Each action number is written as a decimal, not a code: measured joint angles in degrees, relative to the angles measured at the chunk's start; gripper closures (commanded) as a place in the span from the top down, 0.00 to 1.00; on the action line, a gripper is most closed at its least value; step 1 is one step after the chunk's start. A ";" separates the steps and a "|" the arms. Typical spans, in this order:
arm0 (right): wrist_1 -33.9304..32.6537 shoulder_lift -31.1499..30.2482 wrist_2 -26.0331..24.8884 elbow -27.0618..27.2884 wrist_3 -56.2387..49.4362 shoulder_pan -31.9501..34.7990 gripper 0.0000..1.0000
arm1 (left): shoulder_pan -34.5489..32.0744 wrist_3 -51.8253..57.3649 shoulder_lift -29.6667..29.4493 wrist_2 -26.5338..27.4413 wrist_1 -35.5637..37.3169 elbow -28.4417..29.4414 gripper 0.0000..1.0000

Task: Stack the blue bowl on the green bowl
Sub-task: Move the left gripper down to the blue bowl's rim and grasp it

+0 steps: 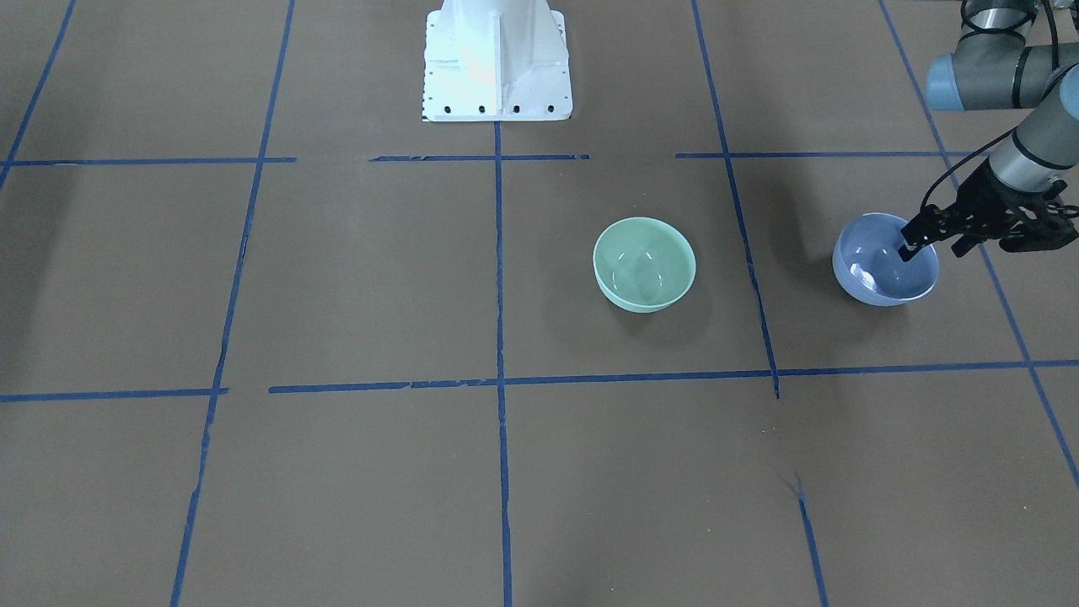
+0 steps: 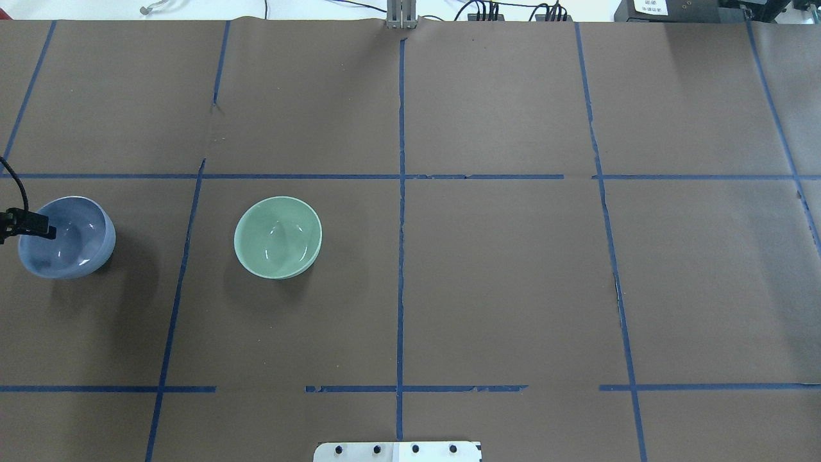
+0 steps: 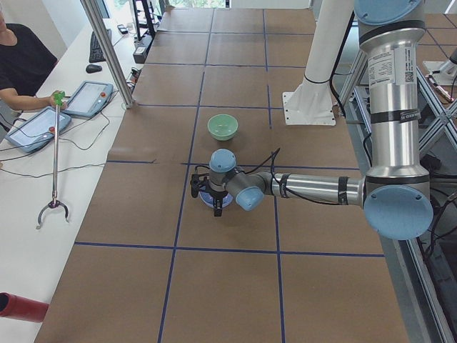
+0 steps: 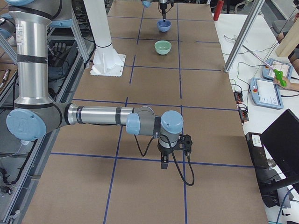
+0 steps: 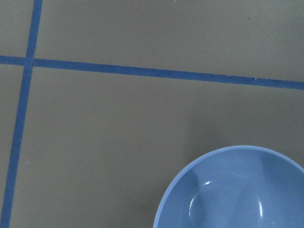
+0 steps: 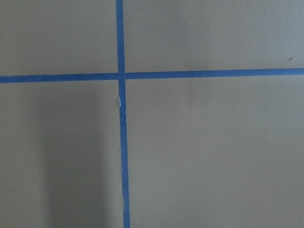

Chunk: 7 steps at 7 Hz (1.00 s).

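**Left gripper** [image 1: 934, 249] at the blue bowl [image 1: 877, 270]. Directions are clock-face in the overhead view, with 12 o'clock pointing away from the robot. The jaws stand apart and hang above the bowl's rim at its 9 o'clock side. One finger [image 1: 912, 240] is above the bowl's inside and the other hangs beyond the wall, both still higher than the rim. The gap is plainly wider than the wall, so nothing is gripped. The bowl rests on the table [image 2: 513, 289], well apart from the green bowl [image 1: 645, 265] and at its 9 o'clock, with a blue tape line between them.

**Right gripper** [image 4: 171, 158] hangs high over bare table far from both bowls. It is fully open.

**Hazards (judged).**
- A pinch on one edge of a thin, glossy wall carries the bowl off-centre, so it may swivel in the pads or slip out during the lift.
- If one pad meets the wall first as the jaws close, it could push the bowl sideways.
- A low carry toward 3 o'clock could knock the green bowl's rim.
- An off-centre release could leave the blue bowl cocked in the green one.

**Orientation.** Both bowls sit mouth up. Each is round in plan, so it has no long axis, only an axis of symmetry that stands about vertical. This suits nesting without any turning.
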 measured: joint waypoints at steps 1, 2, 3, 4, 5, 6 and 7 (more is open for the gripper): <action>0.00 0.00 0.00 0.00 0.00 0.01 1.00 | 0.52 -0.39 -0.02 0.24 -2.14 1.50 0.25; 0.00 0.00 0.00 0.00 0.00 -0.01 1.00 | 0.66 -0.34 -0.02 0.28 -3.34 2.16 0.02; 0.00 0.00 0.00 0.00 0.00 -0.01 1.00 | 0.68 -0.07 -0.03 0.27 -3.84 2.31 0.00; 0.00 0.00 0.00 0.00 0.00 0.00 1.00 | 0.60 0.06 0.04 0.12 -3.92 1.93 0.00; 0.00 0.00 0.00 0.00 0.00 0.00 1.00 | 0.36 0.10 0.29 -0.27 -3.42 0.50 0.00; 0.00 0.00 0.00 0.00 0.00 0.01 1.00 | 0.03 0.12 0.66 -1.63 -0.92 -2.70 0.00; 0.00 0.00 0.00 0.00 0.00 -0.01 1.00 | -0.16 0.17 0.84 -3.65 4.06 -7.21 0.00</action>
